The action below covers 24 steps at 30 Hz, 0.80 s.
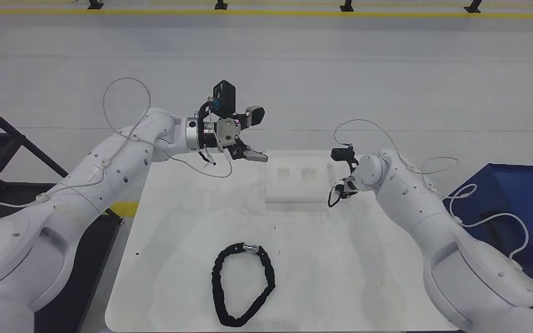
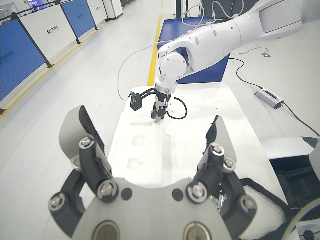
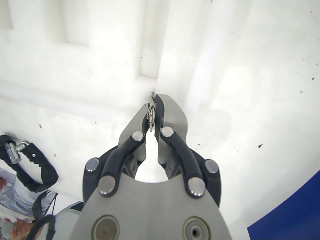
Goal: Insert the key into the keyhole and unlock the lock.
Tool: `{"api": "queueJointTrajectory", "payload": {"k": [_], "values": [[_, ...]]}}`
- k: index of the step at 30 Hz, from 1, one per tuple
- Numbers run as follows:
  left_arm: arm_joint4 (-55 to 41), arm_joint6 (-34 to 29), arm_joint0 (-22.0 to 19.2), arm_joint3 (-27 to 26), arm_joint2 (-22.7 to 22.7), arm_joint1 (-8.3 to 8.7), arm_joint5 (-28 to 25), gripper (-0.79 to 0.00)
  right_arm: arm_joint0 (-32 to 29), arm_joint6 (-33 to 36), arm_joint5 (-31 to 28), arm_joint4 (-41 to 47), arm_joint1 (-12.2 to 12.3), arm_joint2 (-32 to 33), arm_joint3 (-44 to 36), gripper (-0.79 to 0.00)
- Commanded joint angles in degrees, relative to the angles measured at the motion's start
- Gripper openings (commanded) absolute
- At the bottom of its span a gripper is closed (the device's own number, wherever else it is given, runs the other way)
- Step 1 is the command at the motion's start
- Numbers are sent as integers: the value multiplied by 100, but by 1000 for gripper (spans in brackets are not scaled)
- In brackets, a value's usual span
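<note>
White foam block (image 1: 296, 185) sat at the table's (image 1: 166, 250) far edge, about midway along. My right gripper (image 3: 153, 101) was down at the block's end nearer the right edge, pressed together on the key (image 3: 151, 116), pinching its head and ring, tip touching the foam by a slot. My left gripper (image 2: 150, 126) hung spread wide, holding nothing, over the far-left part of the table. Black chain lock (image 1: 241, 283) lay looped by the near edge, roughly centre, well apart from both grippers.

Step, as I judged it: picking the key from the foam, grasp made, key not yet lifted clear. Insertion not begun. Next move called for lifting the key off, carrying it to the silver lock body (image 3: 15, 151) and lining it up with the keyhole. The left gripper would probably have to steady the lock.

Right wrist view gave the pinch on the key and the lock body's end face, both too small to tell from the top. Top view gave the whole loop and where both arms stood. Left wrist view gave my left fingers apart.
</note>
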Motion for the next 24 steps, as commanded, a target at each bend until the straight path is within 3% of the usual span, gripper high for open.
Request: {"api": "queueJointTrajectory", "payload": {"k": [1, 14, 20, 24], "values": [[0, 0, 0, 0, 0, 0, 0, 0, 38, 11, -30, -16, -24, 19, 47, -785], [0, 0, 0, 0, 0, 0, 0, 0, 313, 450, -19, -248, 44, 211, -131, -785], [0, 0, 0, 0, 0, 0, 0, 0, 299, 705, -429, -1, 300, 605, -631, -785], [0, 0, 0, 0, 0, 0, 0, 0, 132, 869, -339, -147, 557, 869, -1441, -785]]}}
